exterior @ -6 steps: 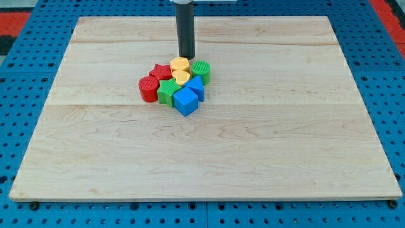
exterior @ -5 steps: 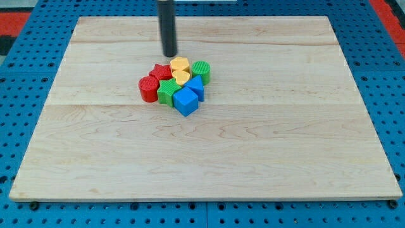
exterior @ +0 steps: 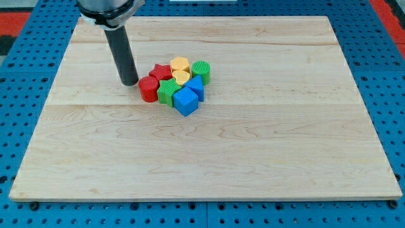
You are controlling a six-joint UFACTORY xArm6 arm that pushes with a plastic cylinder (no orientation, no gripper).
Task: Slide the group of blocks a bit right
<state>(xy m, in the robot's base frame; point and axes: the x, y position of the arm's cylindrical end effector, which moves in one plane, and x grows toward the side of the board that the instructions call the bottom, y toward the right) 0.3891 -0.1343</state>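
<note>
A tight cluster of blocks sits left of the board's middle. It holds a red cylinder (exterior: 149, 88), a red star (exterior: 161, 71), a yellow hexagon (exterior: 180, 64), a yellow heart (exterior: 181, 76), a green cylinder (exterior: 201, 70), a green star (exterior: 168, 91), a blue cube (exterior: 186, 101) and a second blue block (exterior: 195, 86). My tip (exterior: 130, 83) rests on the board just left of the red cylinder, a small gap away.
The wooden board (exterior: 253, 145) lies on a blue pegboard surface (exterior: 12, 126). A red patch (exterior: 16, 19) shows at the view's top left corner.
My tip has moved from above the cluster, near the yellow hexagon, leftward and down to the left side of the red cylinder. The blocks have not moved.
</note>
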